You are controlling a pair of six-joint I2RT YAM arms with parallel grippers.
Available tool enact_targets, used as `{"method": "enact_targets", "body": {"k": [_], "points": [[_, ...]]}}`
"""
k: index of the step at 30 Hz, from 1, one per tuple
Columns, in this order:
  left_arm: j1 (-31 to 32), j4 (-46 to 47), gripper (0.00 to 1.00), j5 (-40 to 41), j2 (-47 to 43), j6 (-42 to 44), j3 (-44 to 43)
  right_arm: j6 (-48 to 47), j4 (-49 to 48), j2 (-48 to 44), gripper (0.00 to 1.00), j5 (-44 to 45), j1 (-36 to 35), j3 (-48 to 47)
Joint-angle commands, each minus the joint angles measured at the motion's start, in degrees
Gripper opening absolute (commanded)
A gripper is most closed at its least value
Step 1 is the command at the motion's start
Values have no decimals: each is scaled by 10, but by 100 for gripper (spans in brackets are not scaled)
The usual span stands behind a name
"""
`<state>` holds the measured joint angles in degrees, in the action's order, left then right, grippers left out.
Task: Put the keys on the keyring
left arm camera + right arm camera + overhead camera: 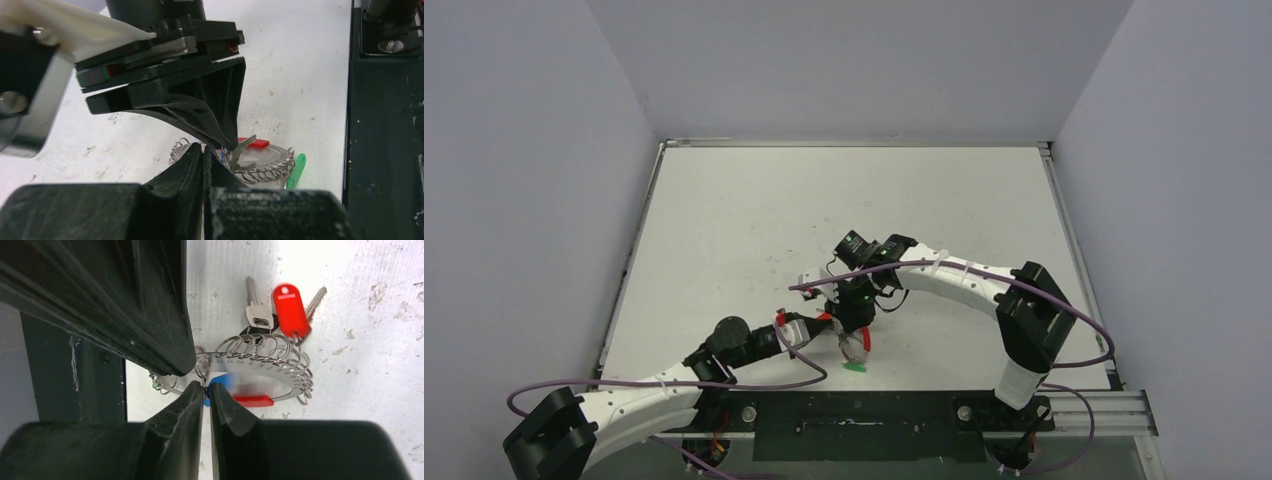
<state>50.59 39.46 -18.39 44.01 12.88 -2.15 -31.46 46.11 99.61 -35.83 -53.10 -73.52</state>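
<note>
**Both hands pinched tight at the keyring**

Both arms meet low over the near middle of the white tabletop, fingertips almost nose to nose. The left hand has its jaws pressed fully together at the keyring's edge; whether any wire sits between them, I cannot tell. The right hand shows only a sliver of gap, and the blue key is nipped in it by its plastic head, blurred, right over the ring's numbered silver band.

The keyring is held tilted off the tabletop at the hands' fingertips, its row of small wire loops fanned along the far rim and a short red curved piece on the near side. The green key hangs from the ring's wire loops, no hand on it. A red tag and a plain silver key hang off the loops, splayed outward.
</note>
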Motion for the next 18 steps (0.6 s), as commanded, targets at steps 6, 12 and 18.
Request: {"method": "enact_targets", "body": {"k": [6, 12, 18], "points": [[4, 50, 0, 8, -17, -23, 7, 4, -112, -76, 22, -66, 20, 57], [4, 13, 0, 10, -13, -19, -1, 11, -138, -84, 22, -60, 28, 75], [3, -14, 7, 31, 11, -42, 0, 35, -181, -92, 28, -38, 42, 116]]}}
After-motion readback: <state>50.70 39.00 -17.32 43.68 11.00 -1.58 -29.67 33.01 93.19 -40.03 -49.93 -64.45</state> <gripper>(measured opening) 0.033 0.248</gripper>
